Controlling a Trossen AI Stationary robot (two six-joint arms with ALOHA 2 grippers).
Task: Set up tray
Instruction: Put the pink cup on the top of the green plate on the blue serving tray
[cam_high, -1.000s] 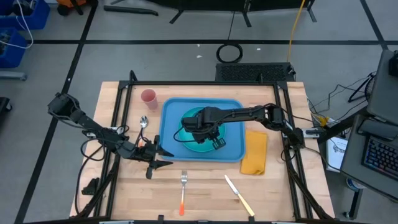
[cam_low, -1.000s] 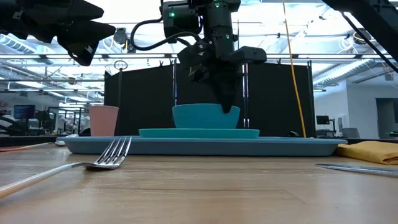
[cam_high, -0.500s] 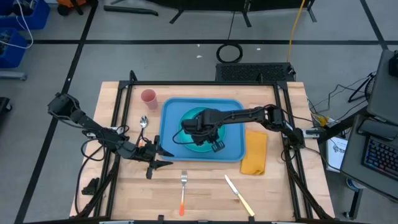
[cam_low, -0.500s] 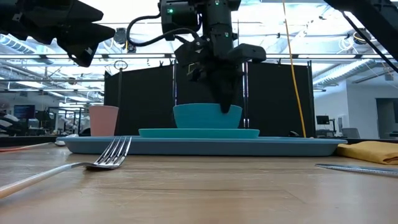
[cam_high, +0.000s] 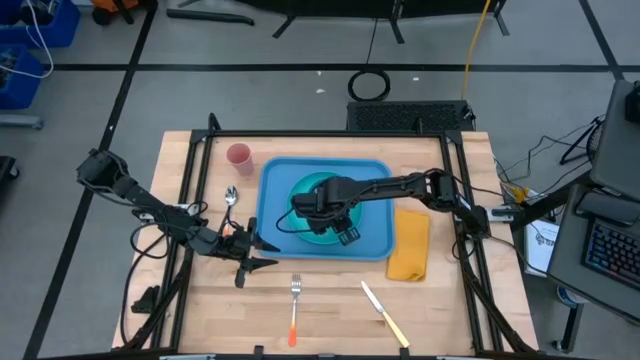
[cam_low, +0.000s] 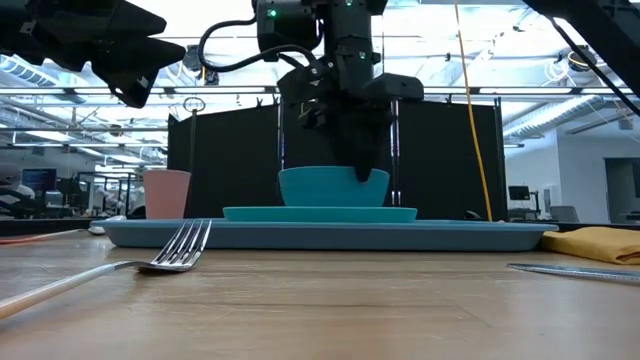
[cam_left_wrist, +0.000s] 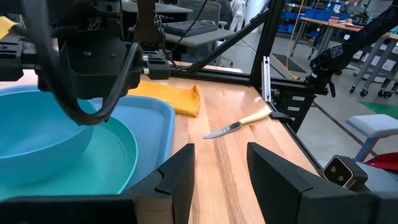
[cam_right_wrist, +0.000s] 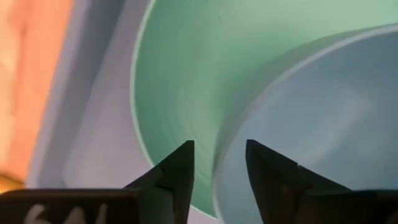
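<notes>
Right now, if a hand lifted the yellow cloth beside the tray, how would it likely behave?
The yellow cloth looks like folded fabric lying flat on the table, so it would probably sag and unfold. It seems thin, likely light. Its edge lies beside the tray, so pushing might bunch it rather than slide it.

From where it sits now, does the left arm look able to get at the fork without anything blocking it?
Probably yes. The left claw hovers open just off the tray's near-left corner, and the fork lies on bare wood close in front of it. The right claw is busy over the bowl, out of the way.
</notes>
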